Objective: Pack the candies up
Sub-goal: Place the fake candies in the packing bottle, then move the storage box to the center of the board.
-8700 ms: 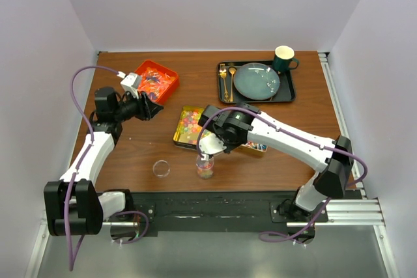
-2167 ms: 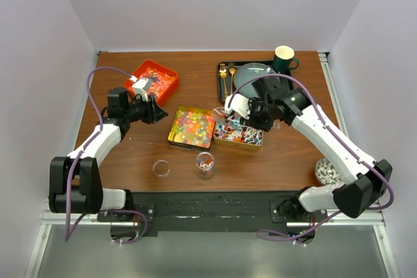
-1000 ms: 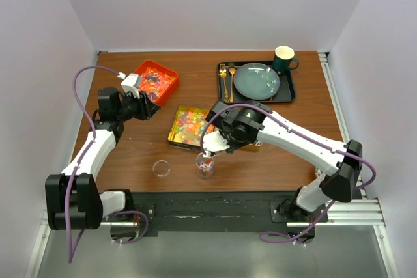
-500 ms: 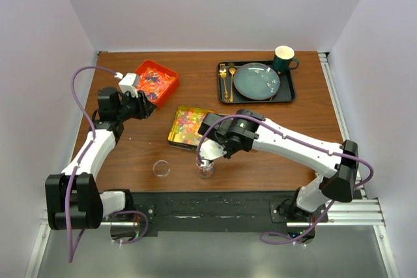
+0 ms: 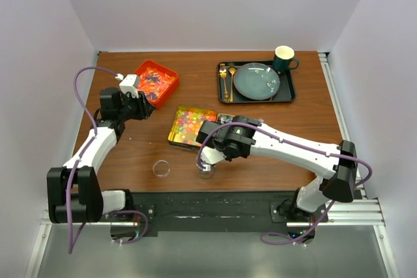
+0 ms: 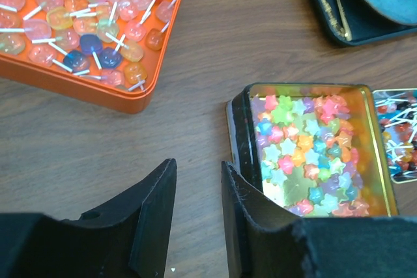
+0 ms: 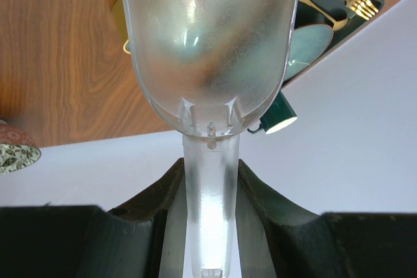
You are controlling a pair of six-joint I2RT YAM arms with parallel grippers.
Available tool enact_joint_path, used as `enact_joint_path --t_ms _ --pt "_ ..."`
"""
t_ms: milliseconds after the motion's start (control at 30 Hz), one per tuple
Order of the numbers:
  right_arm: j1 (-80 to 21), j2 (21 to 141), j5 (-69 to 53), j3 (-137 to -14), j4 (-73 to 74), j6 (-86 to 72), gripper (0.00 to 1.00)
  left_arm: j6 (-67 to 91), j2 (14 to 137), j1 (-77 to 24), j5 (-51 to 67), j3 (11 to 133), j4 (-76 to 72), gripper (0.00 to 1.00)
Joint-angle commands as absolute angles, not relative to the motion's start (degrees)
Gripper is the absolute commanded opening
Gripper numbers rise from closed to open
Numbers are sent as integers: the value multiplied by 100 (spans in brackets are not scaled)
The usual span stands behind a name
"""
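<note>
The candies lie in two tins. Coloured star gummies fill a gold tin (image 5: 187, 125), also in the left wrist view (image 6: 306, 154). The tin of wrapped pieces (image 6: 401, 136) is mostly hidden under my right arm in the top view. My right gripper (image 5: 208, 156) is shut on the handle of a clear plastic scoop (image 7: 208, 50), tipped right over a small clear jar (image 5: 205, 171) holding some candies. The scoop looks empty. My left gripper (image 5: 142, 105) is open and empty (image 6: 199, 183), hovering over bare table left of the gold tin.
An orange tray (image 5: 156, 80) of lollipops stands at the back left. A black tray (image 5: 288, 92) at the back holds a teal plate, gold cutlery (image 5: 228, 81) and a green mug (image 5: 284, 58). A small clear lid (image 5: 161, 169) lies left of the jar.
My right arm brought the scoop from the tins to above the jar, and in the last half second rose slightly and turned it a little. The left arm has come down a little and shifted a little sideways.
</note>
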State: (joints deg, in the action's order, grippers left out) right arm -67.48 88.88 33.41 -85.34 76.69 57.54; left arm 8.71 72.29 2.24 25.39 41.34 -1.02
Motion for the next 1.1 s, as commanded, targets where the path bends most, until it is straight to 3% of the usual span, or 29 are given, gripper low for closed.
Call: enact_joint_path --t_ms 0,67,167,400,567,867,1067 --pt "-6776 8640 3762 -8490 9088 5862 0 668 7567 255 2373 4166 -263 35" --pt "-6776 8605 3753 -8543 9079 5810 0 642 7716 246 2373 4096 -360 27" --pt "-6733 8578 3560 -8946 8957 5494 0 467 7953 71 2355 4096 -352 0" --pt "-5873 8683 3736 -10271 7814 3729 0 115 8367 -614 2259 4148 -290 0" --pt "-4001 8851 2937 -11337 7691 2648 0 26 8849 -1063 2513 4394 -150 0" --pt "-3367 8613 2742 -10715 7559 2680 0 149 9157 -1924 3278 4649 -114 0" --pt "-3164 8868 2680 -10854 7550 2716 0 281 10070 -2829 3647 5580 -18 0"
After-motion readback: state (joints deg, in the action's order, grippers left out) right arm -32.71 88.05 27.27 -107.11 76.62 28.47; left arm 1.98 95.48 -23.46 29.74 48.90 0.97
